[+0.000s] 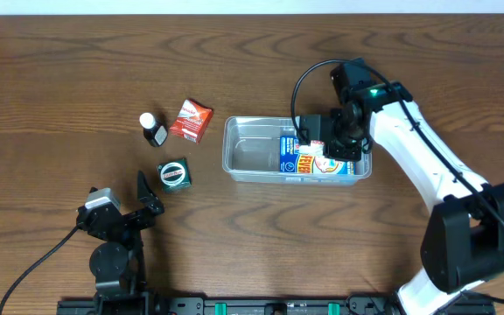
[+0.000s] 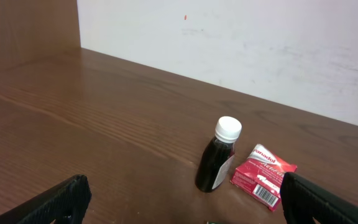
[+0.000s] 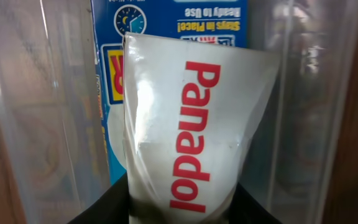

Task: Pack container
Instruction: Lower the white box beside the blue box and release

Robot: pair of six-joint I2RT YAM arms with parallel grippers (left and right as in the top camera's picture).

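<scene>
The clear plastic container (image 1: pixel 250 150) stands at mid-table and holds a blue box (image 1: pixel 291 161) in its right half. My right gripper (image 1: pixel 334 149) is over the container's right end, shut on a white Panadol pack (image 3: pixel 191 124). In the right wrist view the gripper (image 3: pixel 185 202) holds the pack's lower end inside the container walls (image 3: pixel 36 130), and the pack lies over the blue box (image 3: pixel 107 68). My left gripper (image 1: pixel 147 203) is open and empty near the front left. In the left wrist view its fingers (image 2: pixel 185 208) are spread wide.
A dark bottle with a white cap (image 1: pixel 153 129) and a red Panadol box (image 1: pixel 191 120) sit left of the container. Both show in the left wrist view, the bottle (image 2: pixel 218 163) and the red box (image 2: pixel 263 176). A small green-black box (image 1: pixel 175 174) lies in front of them.
</scene>
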